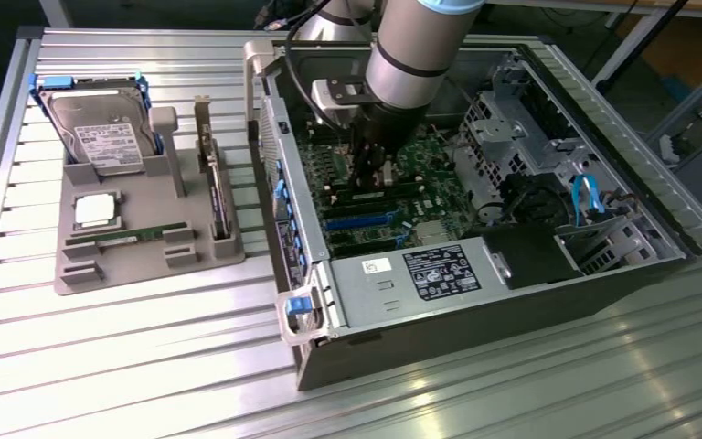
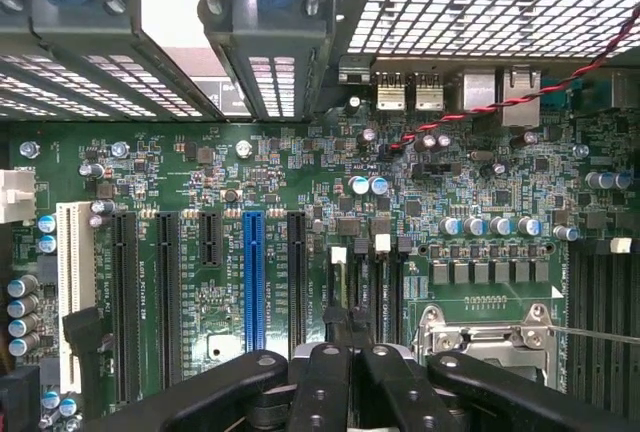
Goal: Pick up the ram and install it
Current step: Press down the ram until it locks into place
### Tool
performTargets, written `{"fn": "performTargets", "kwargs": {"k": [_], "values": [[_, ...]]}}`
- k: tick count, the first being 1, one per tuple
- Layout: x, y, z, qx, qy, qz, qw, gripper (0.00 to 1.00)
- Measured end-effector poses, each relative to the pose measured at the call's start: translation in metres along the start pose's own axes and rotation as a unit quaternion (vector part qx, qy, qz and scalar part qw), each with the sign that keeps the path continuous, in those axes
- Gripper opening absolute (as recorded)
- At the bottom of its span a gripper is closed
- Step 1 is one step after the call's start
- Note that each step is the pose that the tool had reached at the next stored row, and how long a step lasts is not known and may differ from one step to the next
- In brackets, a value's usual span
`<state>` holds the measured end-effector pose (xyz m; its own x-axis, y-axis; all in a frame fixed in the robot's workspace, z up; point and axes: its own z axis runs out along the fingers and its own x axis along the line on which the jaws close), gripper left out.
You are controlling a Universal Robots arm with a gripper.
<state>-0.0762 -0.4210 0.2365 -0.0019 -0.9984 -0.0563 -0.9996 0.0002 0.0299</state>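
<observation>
Several spare parts stand in the grey tray (image 1: 143,261) on the tabletop (image 1: 120,366), at the exterior view's left: a hard drive (image 1: 101,128) at the back, a silver-topped CPU (image 1: 95,210) below it, and along the front slot a thin green stick that I take to be the ram (image 1: 125,237). Just beside it a larger expansion card (image 1: 212,187) stands on edge. Further right lies the open computer case (image 1: 314,302), and the end effector (image 1: 372,174) hangs low inside it over the motherboard (image 1: 430,165). From the wrist view the end effector (image 2: 357,372) sits directly above the black memory slots (image 2: 360,282), with the blue expansion slot (image 2: 254,277) on one side and the CPU socket's metal frame (image 2: 490,337) on the other. I cannot tell how far open it is, nor whether a second stick is gripped in it. For seating work here, I judge that what matters is keeping the approach square to one slot's length, staying clear of the red-and-black twisted wire (image 2: 500,107), and pressing straight down, not at a tilt, so both slot latches (image 2: 381,244) can close evenly.
</observation>
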Motion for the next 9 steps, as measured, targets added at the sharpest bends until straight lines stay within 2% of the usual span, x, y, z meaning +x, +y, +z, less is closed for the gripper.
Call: {"fn": "performTargets", "kwargs": {"k": [2, 9], "values": [[0.000, 0.0000, -0.0037, 0.0000, 0.0001, 0.000, 1.0000, 0.10], [-0.002, -0.0005, -0.0269, 0.0000, 0.0001, 0.000, 1.0000, 0.10]]}}
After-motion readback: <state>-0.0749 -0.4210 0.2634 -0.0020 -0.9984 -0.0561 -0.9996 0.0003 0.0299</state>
